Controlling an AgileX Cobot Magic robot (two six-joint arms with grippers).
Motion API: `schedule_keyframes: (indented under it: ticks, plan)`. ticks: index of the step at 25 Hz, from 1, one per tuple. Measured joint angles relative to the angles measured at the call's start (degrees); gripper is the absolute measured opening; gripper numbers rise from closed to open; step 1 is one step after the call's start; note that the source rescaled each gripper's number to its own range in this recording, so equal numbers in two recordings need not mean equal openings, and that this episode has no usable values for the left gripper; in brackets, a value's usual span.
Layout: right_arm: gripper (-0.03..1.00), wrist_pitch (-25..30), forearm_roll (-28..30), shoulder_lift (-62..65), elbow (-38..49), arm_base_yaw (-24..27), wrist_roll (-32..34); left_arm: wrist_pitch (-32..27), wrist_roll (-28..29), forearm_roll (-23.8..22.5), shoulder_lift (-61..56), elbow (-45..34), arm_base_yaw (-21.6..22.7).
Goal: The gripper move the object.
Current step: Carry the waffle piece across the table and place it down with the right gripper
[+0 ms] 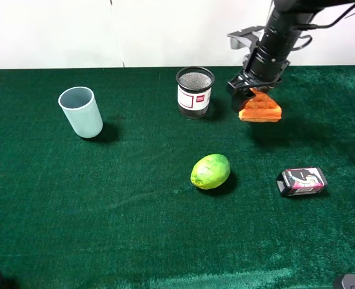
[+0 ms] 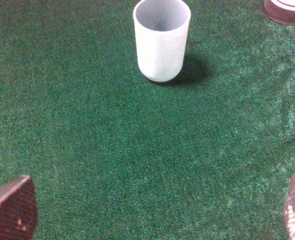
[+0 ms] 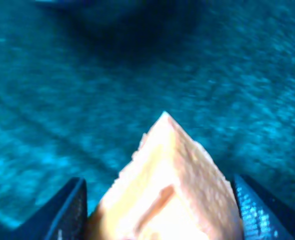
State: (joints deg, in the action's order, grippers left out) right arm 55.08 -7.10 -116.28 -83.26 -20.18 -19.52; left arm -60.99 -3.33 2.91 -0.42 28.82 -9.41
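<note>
An orange-yellow waffle wedge [image 1: 260, 109] with a grid pattern hangs from my right gripper [image 1: 254, 92] above the back right of the green table. The gripper is shut on its upper edge. In the right wrist view the waffle [image 3: 173, 190] fills the space between the two dark fingers [image 3: 67, 212], blurred, with the cloth below it. My left gripper [image 2: 152, 212] is open and empty over bare cloth; only its two fingertips [image 2: 10, 210] show. The left arm barely shows in the exterior view.
A pale blue cup [image 1: 81, 112] stands at the back left, also in the left wrist view [image 2: 161, 39]. A black mesh pen holder [image 1: 195, 91] stands just left of the waffle. A green round fruit [image 1: 210, 171] lies mid-table, a black-pink box [image 1: 301, 181] at right.
</note>
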Motion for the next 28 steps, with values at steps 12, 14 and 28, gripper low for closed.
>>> schedule_keyframes:
  ticks: [12,14,28]
  plan:
    - [0.00,3.6,0.2,3.8,0.0,-11.1,1.4,0.0,0.0,0.0,0.0,0.0,0.0]
    - [0.00,3.7,0.2,4.0,0.0,-13.4,1.4,0.0,0.0,0.0,0.0,0.0,0.0]
    - [0.00,-1.8,0.1,4.2,0.0,-26.4,1.4,0.0,0.0,0.0,0.0,0.0,0.0]
